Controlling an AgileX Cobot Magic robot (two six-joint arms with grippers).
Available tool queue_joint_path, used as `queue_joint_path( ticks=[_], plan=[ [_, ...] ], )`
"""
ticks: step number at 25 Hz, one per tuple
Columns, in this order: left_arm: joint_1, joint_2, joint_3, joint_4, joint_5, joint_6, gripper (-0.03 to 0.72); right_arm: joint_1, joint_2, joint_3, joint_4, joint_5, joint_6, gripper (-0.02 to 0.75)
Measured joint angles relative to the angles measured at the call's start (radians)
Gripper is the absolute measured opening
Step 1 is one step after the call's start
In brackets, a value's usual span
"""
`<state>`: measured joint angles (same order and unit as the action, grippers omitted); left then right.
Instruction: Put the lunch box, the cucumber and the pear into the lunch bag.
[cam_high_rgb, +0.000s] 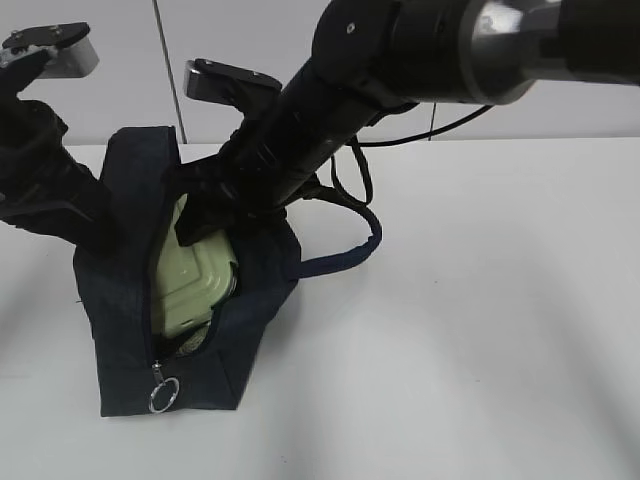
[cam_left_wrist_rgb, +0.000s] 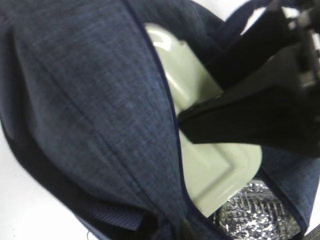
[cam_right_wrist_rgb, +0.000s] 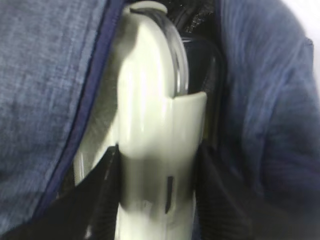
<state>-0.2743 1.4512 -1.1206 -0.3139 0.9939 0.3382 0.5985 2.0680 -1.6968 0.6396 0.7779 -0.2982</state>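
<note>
The navy lunch bag stands open on the white table. The sage-green lunch box sits partly inside its mouth, tilted on edge. My right gripper reaches into the opening and is shut on the lunch box, with one black finger on each side of it. My left gripper pinches the bag's left flap and holds it back; its jaws are buried in fabric. The left wrist view shows the box lid, a right finger and silvery lining. The cucumber and pear are out of view.
The bag's metal ring zipper pull hangs at its front bottom corner. The loop handle lies out to the right of the bag. The white table stretches to the right and front. A wall stands behind.
</note>
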Motion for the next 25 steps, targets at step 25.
queue_joint_path(
  ticks=[25],
  plan=[
    [0.000, 0.000, 0.000, 0.001, 0.016, 0.000, 0.021, -0.018, -0.103, -0.126, -0.222, 0.159, 0.045, 0.526]
  ],
)
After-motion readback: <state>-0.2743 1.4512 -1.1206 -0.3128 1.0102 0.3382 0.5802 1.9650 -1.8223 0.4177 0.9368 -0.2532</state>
